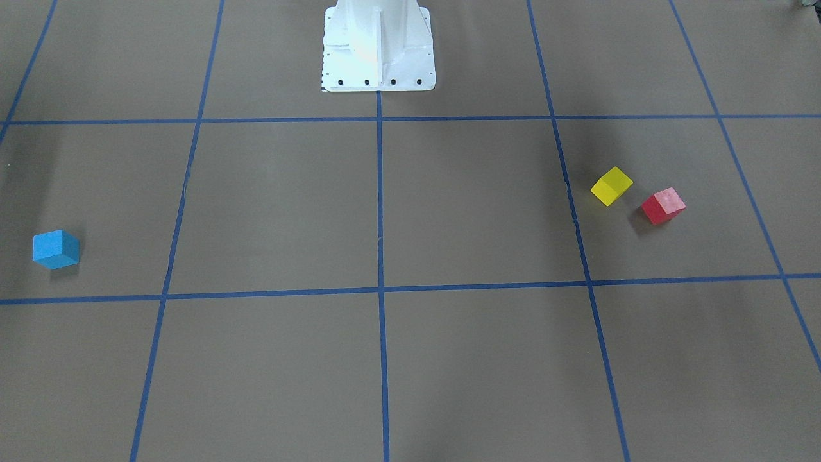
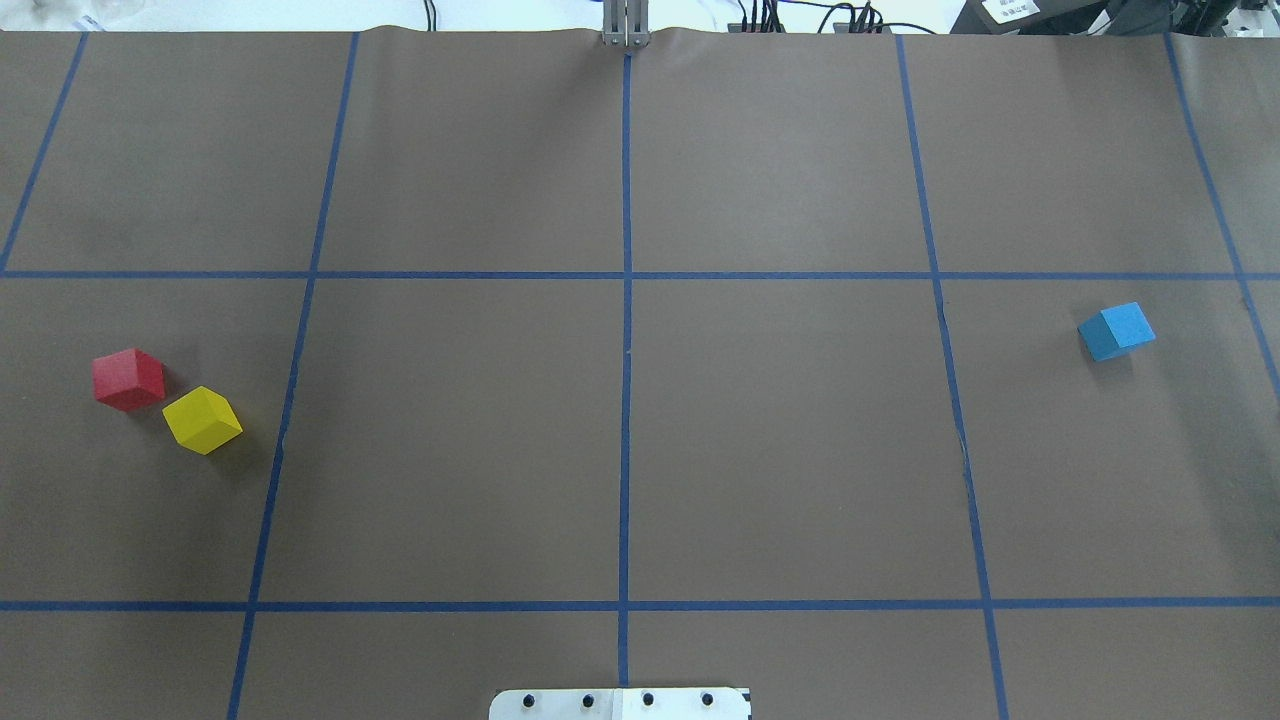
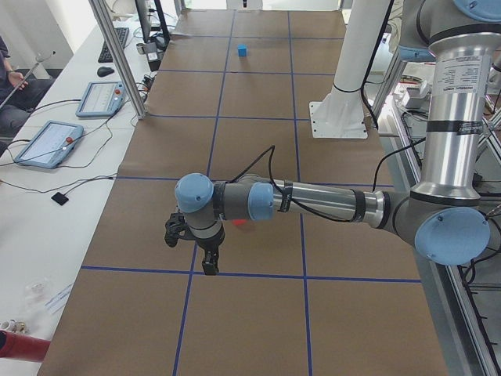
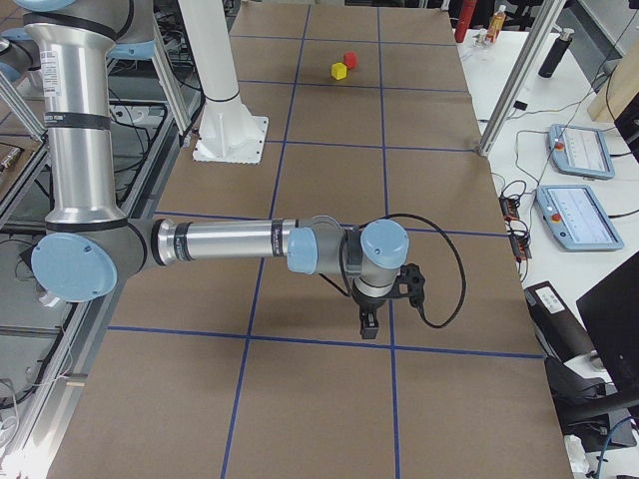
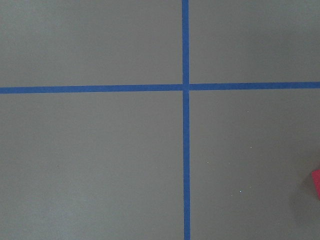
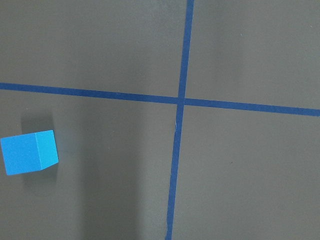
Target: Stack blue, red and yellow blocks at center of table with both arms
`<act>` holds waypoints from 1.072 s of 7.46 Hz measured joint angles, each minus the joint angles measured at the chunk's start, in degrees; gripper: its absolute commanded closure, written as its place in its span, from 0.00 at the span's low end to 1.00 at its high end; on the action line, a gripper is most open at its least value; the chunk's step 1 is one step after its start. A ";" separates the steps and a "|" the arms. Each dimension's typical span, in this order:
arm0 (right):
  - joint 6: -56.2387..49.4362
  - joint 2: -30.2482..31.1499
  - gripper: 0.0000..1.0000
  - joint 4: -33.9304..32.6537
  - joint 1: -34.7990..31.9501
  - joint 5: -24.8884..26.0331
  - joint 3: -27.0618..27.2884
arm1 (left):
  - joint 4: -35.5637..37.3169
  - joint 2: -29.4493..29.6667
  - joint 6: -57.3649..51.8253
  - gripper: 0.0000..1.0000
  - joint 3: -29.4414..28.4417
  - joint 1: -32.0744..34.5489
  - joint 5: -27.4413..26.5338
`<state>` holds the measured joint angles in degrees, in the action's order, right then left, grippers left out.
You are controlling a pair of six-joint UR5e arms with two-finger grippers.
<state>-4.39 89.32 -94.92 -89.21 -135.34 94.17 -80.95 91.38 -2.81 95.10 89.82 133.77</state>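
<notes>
The blue block (image 1: pixel 56 249) lies alone on the robot's right side (image 2: pixel 1116 331) and shows at the left of the right wrist view (image 6: pixel 29 152). The red block (image 2: pixel 128 378) and the yellow block (image 2: pixel 202 420) lie close together on the robot's left side (image 1: pixel 664 205) (image 1: pixel 611 186). A sliver of the red block shows at the right edge of the left wrist view (image 5: pixel 316 182). My left gripper (image 3: pixel 210 266) hangs above the table and points down. My right gripper (image 4: pixel 369 324) does the same. Both show only in the side views, so I cannot tell whether they are open or shut.
The white robot pedestal (image 1: pixel 377 48) stands at the table's middle on the robot's side. Blue tape lines (image 2: pixel 626 400) mark a grid on the brown table cover. Teach pendants (image 3: pixel 48 143) (image 4: pixel 579 215) and aluminium posts (image 3: pixel 117 55) stand beyond the far table edge.
</notes>
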 measured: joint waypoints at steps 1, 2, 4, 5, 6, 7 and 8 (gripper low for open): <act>0.00 0.02 0.00 0.00 0.00 0.01 0.02 | 0.00 0.02 0.00 0.00 0.03 -0.01 -0.02; 0.01 0.09 0.00 0.02 0.00 0.05 0.04 | 0.00 0.10 0.00 0.00 0.04 -0.02 -0.05; 0.03 0.20 0.00 0.02 -0.12 -0.15 0.95 | 0.02 0.34 -0.05 0.00 0.12 0.02 0.01; 0.06 0.25 0.00 0.01 -0.28 -0.33 1.68 | 0.08 0.40 -0.17 0.00 0.38 0.06 0.20; 0.14 0.32 0.00 -0.02 -0.35 -0.32 2.12 | 0.03 0.47 -0.25 0.00 0.78 0.06 0.33; 0.31 0.41 0.00 -0.03 -0.35 -0.28 2.40 | -0.05 0.39 -0.31 0.00 1.41 0.06 0.47; 0.52 0.31 0.00 -0.04 -0.36 -0.23 2.82 | 0.03 0.16 -0.30 0.00 2.28 0.05 0.55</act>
<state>-3.87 89.63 -94.96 -89.57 -135.57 96.99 -80.92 91.54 -3.11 97.38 89.87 134.32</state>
